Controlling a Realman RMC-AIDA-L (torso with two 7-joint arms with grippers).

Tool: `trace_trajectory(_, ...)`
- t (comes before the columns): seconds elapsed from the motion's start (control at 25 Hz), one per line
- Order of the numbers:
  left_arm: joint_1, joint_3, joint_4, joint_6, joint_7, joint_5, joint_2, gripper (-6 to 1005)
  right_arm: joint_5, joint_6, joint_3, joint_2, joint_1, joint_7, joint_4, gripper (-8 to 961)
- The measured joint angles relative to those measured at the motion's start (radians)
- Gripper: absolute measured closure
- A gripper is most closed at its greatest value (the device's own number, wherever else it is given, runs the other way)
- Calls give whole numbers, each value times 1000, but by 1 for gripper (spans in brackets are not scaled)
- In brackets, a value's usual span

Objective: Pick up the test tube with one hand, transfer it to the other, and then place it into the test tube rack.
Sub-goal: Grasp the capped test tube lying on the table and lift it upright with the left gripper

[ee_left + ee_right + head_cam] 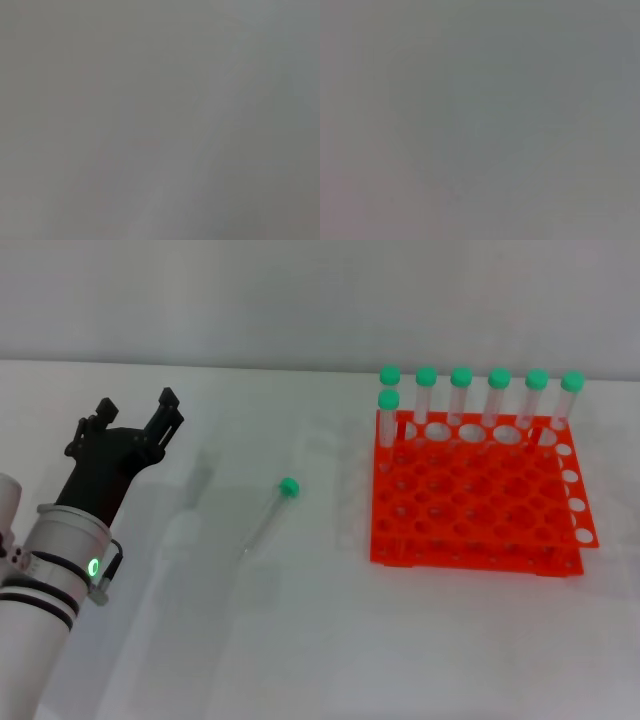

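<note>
A clear test tube (266,513) with a green cap lies flat on the white table, cap end pointing away from me, left of the rack. The orange test tube rack (478,510) stands at the right and holds several upright green-capped tubes (498,390) along its far row. My left gripper (137,414), a black two-fingered claw on a white arm with a green light, is open and empty, above the table to the left of the lying tube. The right gripper is out of view. Both wrist views show only plain grey.
The white table (300,640) runs back to a pale wall. Most of the rack's holes (470,505) hold nothing.
</note>
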Motion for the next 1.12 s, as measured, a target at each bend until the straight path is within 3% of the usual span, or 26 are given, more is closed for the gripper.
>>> trace_trajectory(0.32, -8, 10, 11, -27, -102, 0, 4, 113, 0, 0, 0, -1, -1, 0, 0, 122)
trace_trajectory(0.48, -58, 10, -16, -93, -217, 55, 26, 114, 1, 0, 6, -3, -9, 0, 0, 122)
trace_trajectory(0.64, -132, 9, -77, -165, -468, 208, 82, 115, 0, 0, 5, -3, -13, 0, -3, 122)
trace_trajectory(0.76, -209, 9, -175, -171, -729, 411, 122, 115, 0, -1, 4, -2, -13, 0, -3, 122)
trace_trajectory(0.84, -253, 10, -221, -169, -845, 528, 137, 116, 1, -1, 7, -2, -15, 0, -3, 122)
trace_trajectory(1.12, -418, 12, -291, -140, -1269, 976, 237, 117, 4, -2, 9, -4, -20, 0, -4, 122)
